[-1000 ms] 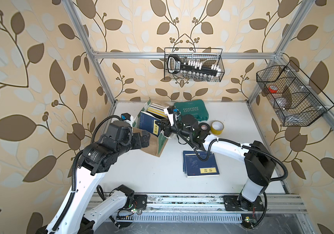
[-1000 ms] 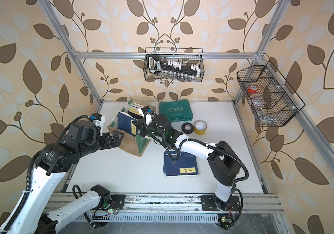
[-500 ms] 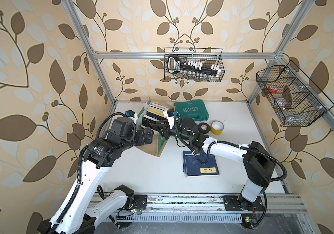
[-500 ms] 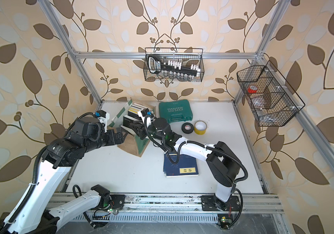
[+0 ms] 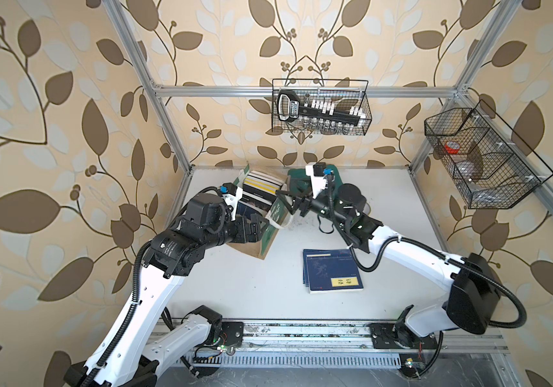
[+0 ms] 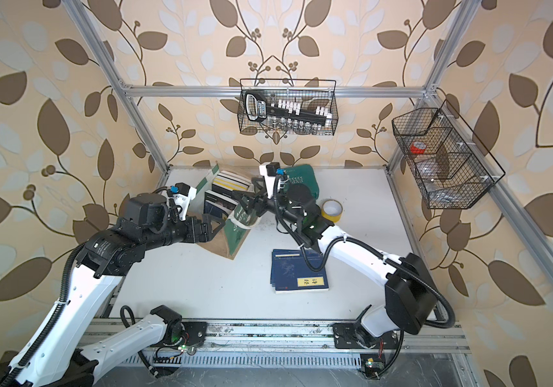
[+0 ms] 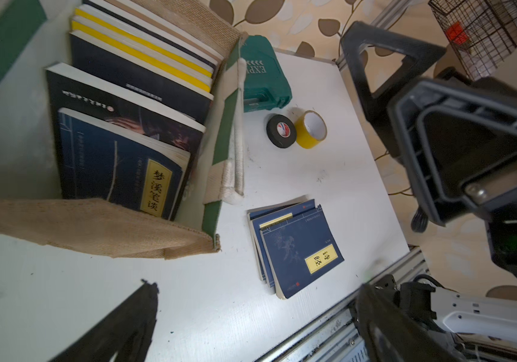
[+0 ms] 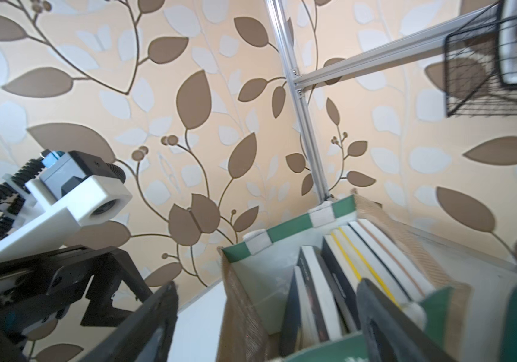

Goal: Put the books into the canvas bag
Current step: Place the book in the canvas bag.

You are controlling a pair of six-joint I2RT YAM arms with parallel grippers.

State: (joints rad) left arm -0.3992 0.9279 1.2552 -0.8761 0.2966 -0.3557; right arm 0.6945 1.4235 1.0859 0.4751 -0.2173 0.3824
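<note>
Left pincer (image 5: 257, 228) and right pincer (image 5: 288, 202) gape empty; the flat navy books (image 5: 332, 273) look light, bendy, best nipped at the spine.

The books (image 7: 301, 250) are navy and yellow, the canvas bag (image 7: 94, 225) tan-and-green.

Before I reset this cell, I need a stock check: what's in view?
tan burlap bag, green panels: one, back left of table.
paperback books in bag: at least five, navy and yellow, upright.
navy paperback books stacked: three, mid-table.
green plastic tool case: one, at back, beside bag.
black tape roll: one, beside case.
yellow tape roll: one, beside the black.
black wire baskets: two, on walls.
left hand: open, beside bag.
right hand: open, above bag rim.
</note>
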